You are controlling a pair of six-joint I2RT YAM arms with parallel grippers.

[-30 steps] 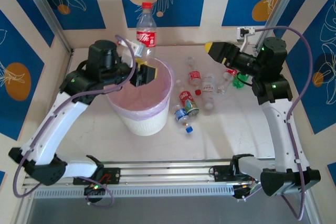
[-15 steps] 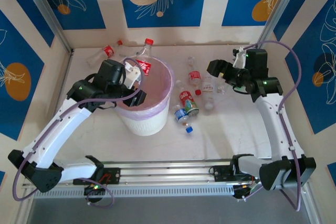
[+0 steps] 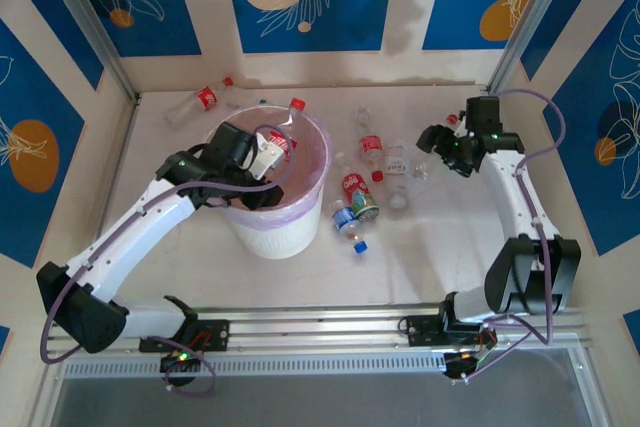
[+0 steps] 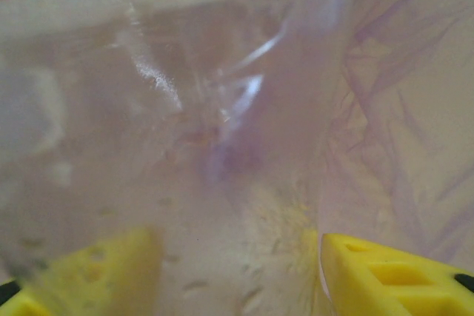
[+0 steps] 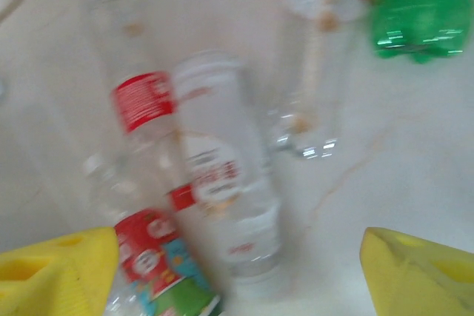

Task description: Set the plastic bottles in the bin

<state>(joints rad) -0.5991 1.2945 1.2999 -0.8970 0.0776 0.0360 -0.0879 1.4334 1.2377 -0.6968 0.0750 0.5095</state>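
Top view, with both wrist views.

**Desk** [image 3: 420, 237]: pale surface carrying everything.

**Bin** [image 3: 322, 169]: centre-left of the frame, white and ribbed, with a pinkish bag folded over its rim.

**Left gripper** [image 3: 265, 155] [image 4: 237, 275]: over the bin mouth, pinching the held bottle [image 3: 283, 137] [image 4: 185, 109] across its clear body, with the bag lining behind it. The step in hand is judged to be the release. To do it well, draw the cap end inward from the far rim until the whole bottle is above the opening, and only then part the fingers. A cap that catches the rim could tip the bottle out at the back.

**Right gripper** [image 3: 435, 137] [image 5: 238, 253]: upper right, fingers spread with nothing between them, above the loose bottles [image 3: 370, 177]. These lie close together, so the gripper should centre on one body and close across its width.

**Orientation:** the held bottle's long axis runs from lower left to upper right in the top view, red cap toward the upper right. How steeply it tilts cannot be told. In the right wrist view, the nearest clear bottle [image 5: 222, 175] lies roughly top-to-bottom in the frame.
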